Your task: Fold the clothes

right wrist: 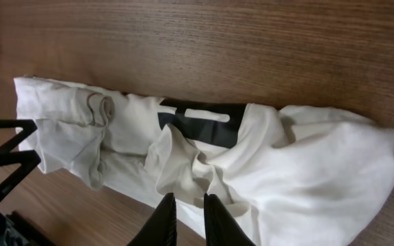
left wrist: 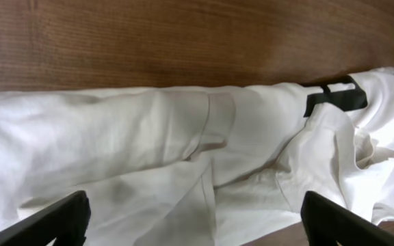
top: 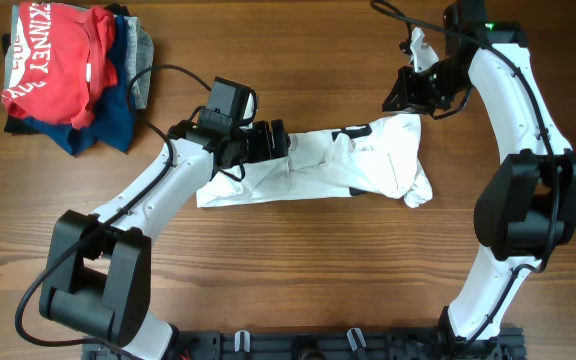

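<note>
Your white T-shirt (top: 308, 175) lies in the middle of the table (top: 298, 285) as a long, crumpled roll running left to right, not spread flat. Its right end is bunched into a thicker lump. Black lettering (right wrist: 197, 117) shows in part along the far edge of the roll; the remainder is lost in the folds.

Your left gripper (left wrist: 193, 208) sits over the left portion of the roll with its jaws spread wide — one finger at each lower corner of the wrist view, cloth beneath them, nothing held. Contact between fingertips and cloth cannot be confirmed.

Your right gripper (right wrist: 187, 217) hangs just beyond the shirt's right end, on the far side, its jaws parted by a narrow gap with nothing between them.

At the far left corner a red T-shirt (top: 53, 60) tops navy and grey garments (top: 118, 112) — well apart from the shirt.
</note>
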Tool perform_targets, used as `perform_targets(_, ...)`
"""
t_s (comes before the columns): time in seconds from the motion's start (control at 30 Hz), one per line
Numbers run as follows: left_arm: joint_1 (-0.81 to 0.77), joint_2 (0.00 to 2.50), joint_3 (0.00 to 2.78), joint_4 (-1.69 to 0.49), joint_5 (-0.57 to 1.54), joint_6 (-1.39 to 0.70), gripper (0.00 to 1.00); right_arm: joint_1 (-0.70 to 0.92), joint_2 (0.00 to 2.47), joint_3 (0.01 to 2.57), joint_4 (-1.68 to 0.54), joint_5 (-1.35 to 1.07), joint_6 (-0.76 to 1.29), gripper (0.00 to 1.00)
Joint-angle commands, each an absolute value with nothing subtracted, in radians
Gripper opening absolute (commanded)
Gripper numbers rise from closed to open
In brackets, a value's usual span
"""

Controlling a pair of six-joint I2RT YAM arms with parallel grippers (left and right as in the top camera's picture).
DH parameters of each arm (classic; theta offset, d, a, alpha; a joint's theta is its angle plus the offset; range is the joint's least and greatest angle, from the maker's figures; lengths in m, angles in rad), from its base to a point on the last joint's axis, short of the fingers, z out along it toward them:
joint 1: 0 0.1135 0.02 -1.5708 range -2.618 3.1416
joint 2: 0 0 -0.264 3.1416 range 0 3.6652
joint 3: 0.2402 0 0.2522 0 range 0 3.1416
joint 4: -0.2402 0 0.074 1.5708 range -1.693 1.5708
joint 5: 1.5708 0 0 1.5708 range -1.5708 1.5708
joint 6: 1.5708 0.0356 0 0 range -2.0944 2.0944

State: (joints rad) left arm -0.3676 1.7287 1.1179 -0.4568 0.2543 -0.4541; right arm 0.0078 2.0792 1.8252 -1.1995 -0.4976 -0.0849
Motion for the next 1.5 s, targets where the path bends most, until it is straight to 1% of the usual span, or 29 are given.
perform_targets(0.0, -0.344, 1.694, 1.155, -0.502, 0.273, -0.457, 1.00, 0.014, 2.057, 1.821, -1.189, -0.525, -0.102, 0.16)
perform_targets(0.17, -0.302, 1.643, 1.175, -0.560, 0.233, -0.446, 1.00, 0.014, 2.057, 1.821, -1.181, -0.525, -0.102, 0.16)
perform_targets(0.3, -0.299, 1.666, 1.175, -0.580, 0.214, -0.366, 1.00, 0.014, 2.057, 1.821, -1.171, -0.525, -0.102, 0.17)
perform_targets(0.4, -0.299, 1.697, 1.175, -0.609, 0.167, -0.357, 0.93, 0.014, 2.057, 1.821, -1.170, -0.525, -0.101, 0.17)
perform_targets(0.53, -0.299, 1.733, 1.175, -0.619, 0.159, -0.344, 0.87, 0.014, 2.057, 1.821, -1.167, -0.525, -0.102, 0.19)
perform_targets(0.6, -0.299, 1.744, 1.175, -0.624, 0.160, -0.344, 0.77, 0.014, 2.057, 1.821, -1.167, -0.525, -0.101, 0.20)
perform_targets(0.67, -0.300, 1.749, 1.175, -0.636, 0.159, -0.343, 0.54, 0.014, 2.057, 1.821, -1.167, -0.525, -0.101, 0.21)
perform_targets(0.7, -0.300, 1.752, 1.174, -0.638, 0.159, -0.342, 0.38, 0.014, 2.057, 1.821, -1.166, -0.525, -0.101, 0.22)
perform_targets(0.8, -0.300, 1.761, 1.174, -0.634, 0.159, -0.320, 0.38, 0.014, 2.057, 1.821, -1.162, -0.525, -0.101, 0.24)
perform_targets(0.87, -0.300, 1.776, 1.174, -0.641, 0.159, -0.318, 0.39, 0.014, 2.057, 1.821, -1.162, -0.525, -0.101, 0.24)
perform_targets(1.07, -0.299, 1.845, 1.174, -0.653, 0.159, -0.319, 0.51, 0.014, 2.057, 1.821, -1.164, -0.525, -0.101, 0.25)
perform_targets(1.2, -0.298, 1.848, 1.174, -0.663, 0.159, -0.321, 0.51, 0.014, 2.057, 1.821, -1.163, -0.525, -0.102, 0.26)
perform_targets(1.23, -0.298, 1.848, 1.174, -0.663, 0.159, -0.321, 0.50, 0.015, 2.057, 1.821, -1.163, -0.525, -0.102, 0.26)
perform_targets(1.3, -0.298, 1.848, 1.174, -0.664, 0.160, -0.321, 0.37, 0.015, 2.057, 1.821, -1.160, -0.524, -0.101, 0.26)
perform_targets(1.37, -0.298, 1.848, 1.175, -0.663, 0.160, -0.321, 0.17, 0.016, 2.057, 1.821, -1.160, -0.521, -0.101, 0.26)
perform_targets(1.4, -0.298, 1.848, 1.175, -0.663, 0.160, -0.322, 0.10, 0.016, 2.057, 1.821, -1.160, -0.521, -0.102, 0.27)
perform_targets(1.43, -0.298, 1.848, 1.175, -0.663, 0.164, -0.322, 0.04, 0.016, 2.057, 1.821, -1.159, -0.521, -0.102, 0.27)
perform_targets(1.47, -0.298, 1.848, 1.175, -0.663, 0.168, -0.323, 0.04, 0.016, 2.057, 1.821, -1.158, -0.521, -0.102, 0.27)
